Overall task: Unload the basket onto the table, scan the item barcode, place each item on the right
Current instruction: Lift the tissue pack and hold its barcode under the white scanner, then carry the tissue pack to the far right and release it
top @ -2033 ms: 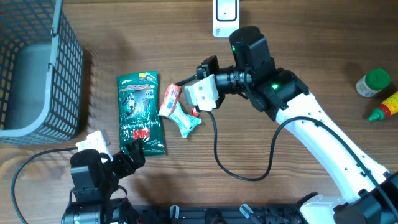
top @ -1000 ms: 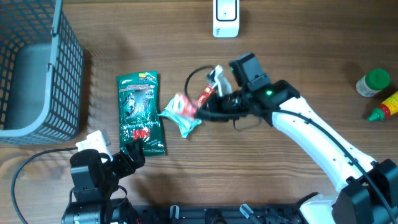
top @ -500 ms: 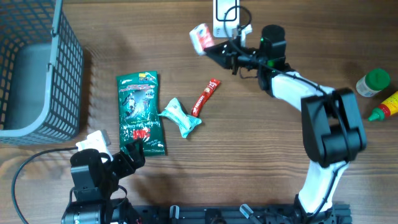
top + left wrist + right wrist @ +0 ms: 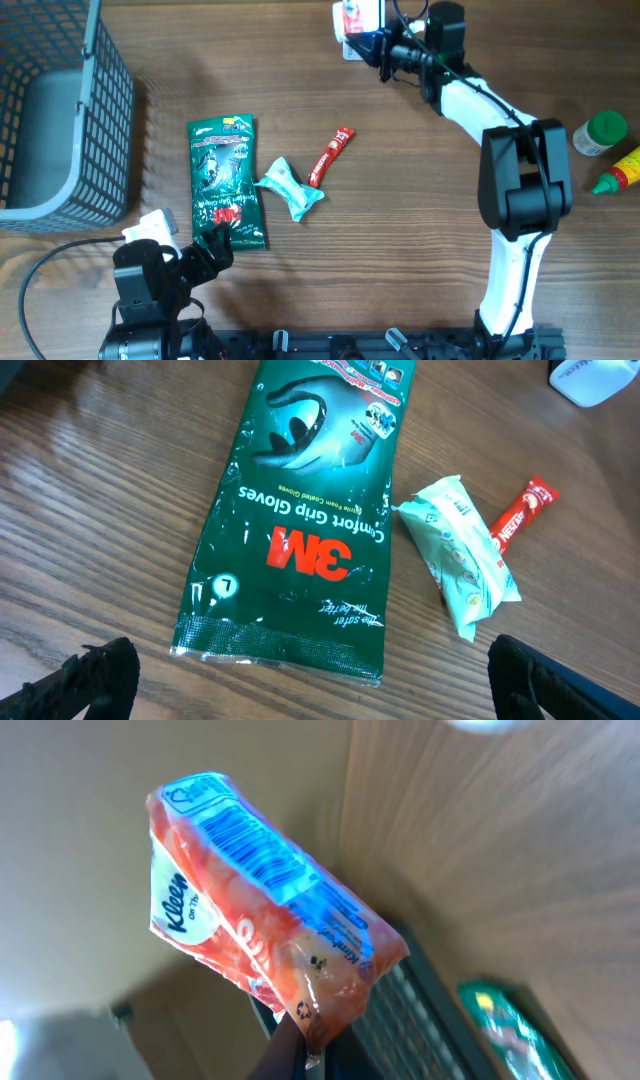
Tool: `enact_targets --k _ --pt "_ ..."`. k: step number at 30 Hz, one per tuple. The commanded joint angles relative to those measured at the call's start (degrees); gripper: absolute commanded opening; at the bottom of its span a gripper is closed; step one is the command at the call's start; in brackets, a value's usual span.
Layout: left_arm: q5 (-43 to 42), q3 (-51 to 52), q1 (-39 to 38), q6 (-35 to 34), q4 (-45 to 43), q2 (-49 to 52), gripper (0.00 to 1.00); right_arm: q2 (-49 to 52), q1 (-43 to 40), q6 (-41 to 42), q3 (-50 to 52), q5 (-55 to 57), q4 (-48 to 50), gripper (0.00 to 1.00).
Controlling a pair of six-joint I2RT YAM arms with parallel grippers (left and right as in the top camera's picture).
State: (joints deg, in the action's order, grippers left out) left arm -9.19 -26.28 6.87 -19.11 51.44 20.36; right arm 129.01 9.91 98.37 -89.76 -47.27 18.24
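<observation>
Right tool (image 4: pixel 380 42) clamped on tissue pack (image 4: pixel 265 910), held above scanner (image 4: pixel 349 47), likely to present barcode (image 4: pixel 262 850); left tool (image 4: pixel 190 242) spread apart, idle beside glove pack (image 4: pixel 300 530)

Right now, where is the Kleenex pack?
Overhead view, top centre: the Kleenex pack is pinched in the right gripper, held over the white scanner at the table's far edge.

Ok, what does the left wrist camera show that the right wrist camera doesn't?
Left wrist only: a pale green packet and a red stick lying beside the glove pack. Right wrist only: the tissue pack, barcode showing, held up off the table. Both: the wooden table, and likely the glove pack, blurred at the right wrist view's edge.
</observation>
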Motion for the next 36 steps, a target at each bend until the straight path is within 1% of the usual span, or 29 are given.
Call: enact_targets --k 1,5,8,14,15,17,21,23,26,29,30,31,33,34,35,36 --pt "0.5 0.4 0.4 0.7 -0.1 -0.3 1.0 3.4 -0.3 0.4 -3.9 6.9 -0.3 0.05" --pt "0.5 0.4 0.4 0.7 -0.1 -0.3 1.0 5.4 -0.2 1.0 -5.7 6.8 -0.3 0.05" --pt "0.5 0.4 0.4 0.7 -0.1 -0.3 1.0 5.6 -0.2 -0.7 -5.7 9.0 -2.4 0.05" --pt "0.5 0.4 0.4 0.7 -0.1 -0.3 1.0 5.1 -0.3 -11.6 -5.7 12.9 -8.8 0.04" --pt "0.5 0.4 0.4 0.7 -0.1 -0.3 1.0 4.4 -0.3 -14.7 -5.7 13.1 -10.2 0.05" --pt "0.5 0.4 0.4 0.7 -0.1 -0.3 1.0 2.7 -0.3 -17.7 -5.7 13.0 -12.5 0.05" --pt "0.5 0.4 0.4 0.7 -0.1 -0.3 1.0 -2.6 -2.0 -22.1 -5.7 14.2 -20.9 0.05" --pt "0.5 0.4 0.4 0.7 -0.1 -0.3 1.0 -5.8 -3.2 -24.8 -5.7 17.1 -26.2 0.05" --pt "0.5 0.4 0.4 0.7 -0.1 -0.3 1.0 -12.3 -5.6 -29.7 -5.7 28.6 -37.6 0.05" --pt "0.5 0.4 0.4 0.7 -0.1 -0.3 1.0 -17.9 -7.4 -33.8 -5.7 46.8 -46.9 0.05" --pt "0.5 0.4 0.4 0.7 -0.1 -0.3 1.0 -18.9 -7.9 -34.9 -5.7 51.7 -48.5 0.05" --pt "0.5 0.4 0.4 0.7 -0.1 -0.3 1.0 -19.9 -8.7 -36.6 -5.7 60.1 -50.6 0.05" --pt "0.5 0.4 0.4 0.7 -0.1 -0.3 1.0 -20.3 -10.1 -38.8 -5.7 72.0 -52.8 0.05" --pt "0.5 0.4 0.4 0.7 -0.1 -0.3 1.0 -20.1 -10.8 -39.8 -5.6 75.5 -53.2 0.05" --pt "0.5 0.4 0.4 0.7 -0.1 -0.3 1.0 -18.9 -13.0 -42.7 -5.4 80.5 -53.7 0.05" --pt "0.5 0.4 0.4 0.7 -0.1 -0.3 1.0 -18.1 -14.4 -44.8 -5.4 81.5 -53.7 0.05"
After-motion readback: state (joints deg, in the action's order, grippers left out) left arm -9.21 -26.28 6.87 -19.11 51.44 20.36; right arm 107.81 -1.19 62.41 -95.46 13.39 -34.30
